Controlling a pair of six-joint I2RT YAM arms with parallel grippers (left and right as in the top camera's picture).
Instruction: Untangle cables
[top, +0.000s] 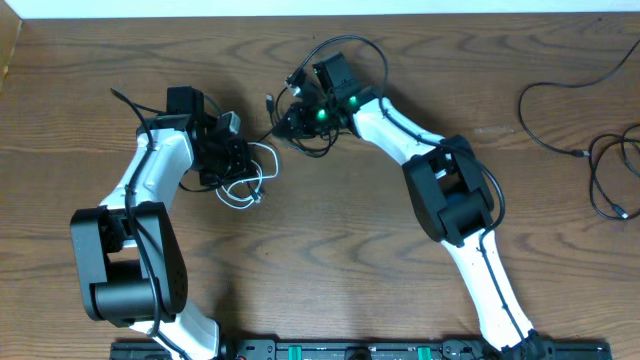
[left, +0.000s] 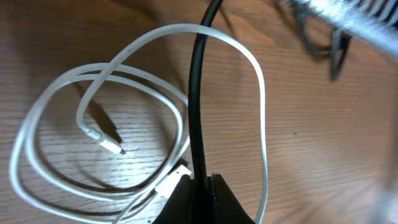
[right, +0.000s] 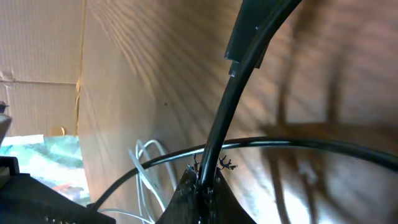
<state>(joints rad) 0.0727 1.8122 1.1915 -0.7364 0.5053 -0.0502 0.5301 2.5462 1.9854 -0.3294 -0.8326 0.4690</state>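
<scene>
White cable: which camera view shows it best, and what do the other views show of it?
The left wrist view: the white cable fills the frame, its loops and plug end clear. Overhead shows only a small coil. The right wrist view catches just a few pale loops at the bottom.

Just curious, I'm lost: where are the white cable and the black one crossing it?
white cable (left: 265, 124), left wrist view, loop's right side
black cable (left: 195, 93), left wrist view, middle of straight run
</scene>
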